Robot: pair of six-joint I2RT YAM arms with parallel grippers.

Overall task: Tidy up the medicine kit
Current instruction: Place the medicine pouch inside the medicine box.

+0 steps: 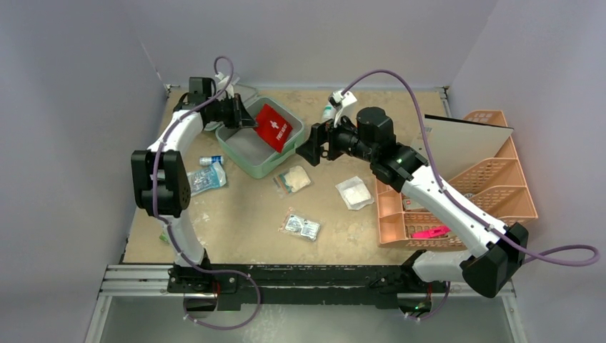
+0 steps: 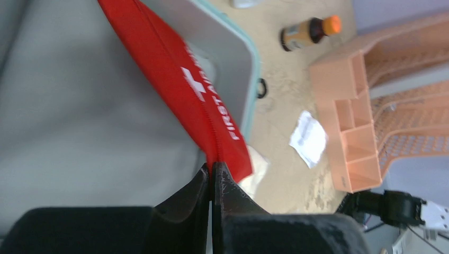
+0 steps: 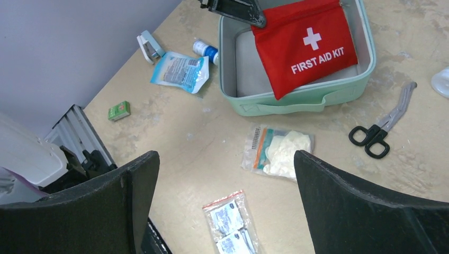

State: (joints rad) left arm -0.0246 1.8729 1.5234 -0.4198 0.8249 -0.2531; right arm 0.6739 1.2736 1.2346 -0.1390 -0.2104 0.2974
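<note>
The mint-green medicine kit lies open at the back left of the table, its pale inside showing. A flat red "FIRST AID KIT" pouch leans tilted in it, its lower corner over the kit's near wall. My left gripper is shut on the pouch's upper zipper edge; in the left wrist view both jaws pinch the red fabric. My right gripper hovers just right of the kit, open wide with nothing between its fingers.
A glove packet, a zip bag of sachets and black scissors lie near the kit. A blue-white packet and a small bottle sit to its left. A white packet and peach rack are at the right.
</note>
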